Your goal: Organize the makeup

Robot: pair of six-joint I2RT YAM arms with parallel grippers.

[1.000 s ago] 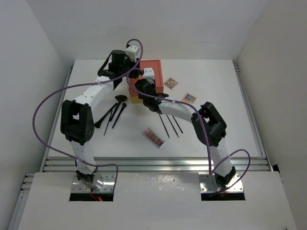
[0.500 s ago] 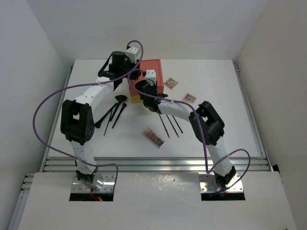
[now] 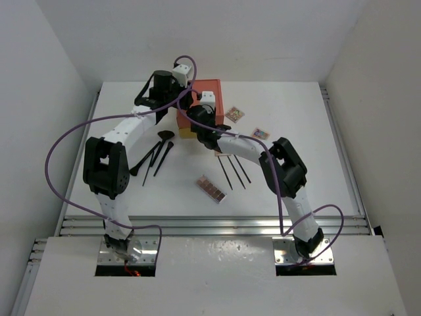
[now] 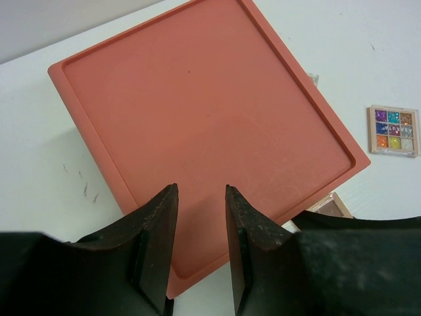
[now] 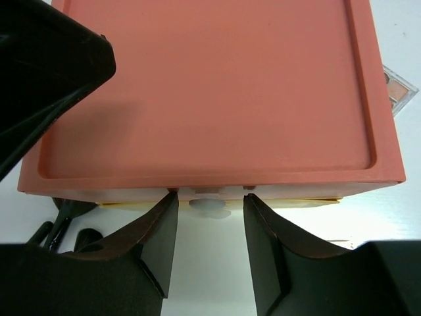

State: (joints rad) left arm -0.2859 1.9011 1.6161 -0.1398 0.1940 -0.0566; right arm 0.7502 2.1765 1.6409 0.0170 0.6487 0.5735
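Note:
The makeup lies loose on the white table: two square palettes (image 3: 234,114) (image 3: 260,134), a long pinkish-brown palette (image 3: 212,188), three thin dark sticks (image 3: 233,172) and dark brushes (image 3: 156,153). One glitter palette shows in the left wrist view (image 4: 393,130). The orange-red drawer box (image 3: 209,92) stands at the back. My right gripper (image 5: 209,197) is open with its fingertips on either side of the drawer's small pale knob (image 5: 208,206). My left gripper (image 4: 200,192) is open and empty above the box's lid (image 4: 204,125).
The left arm's black body (image 5: 39,66) fills the upper left of the right wrist view. White walls enclose the table on the left, back and right. Purple cables loop from both arms.
My right gripper has moved in toward the front of the drawer box. The left arm has not visibly moved.

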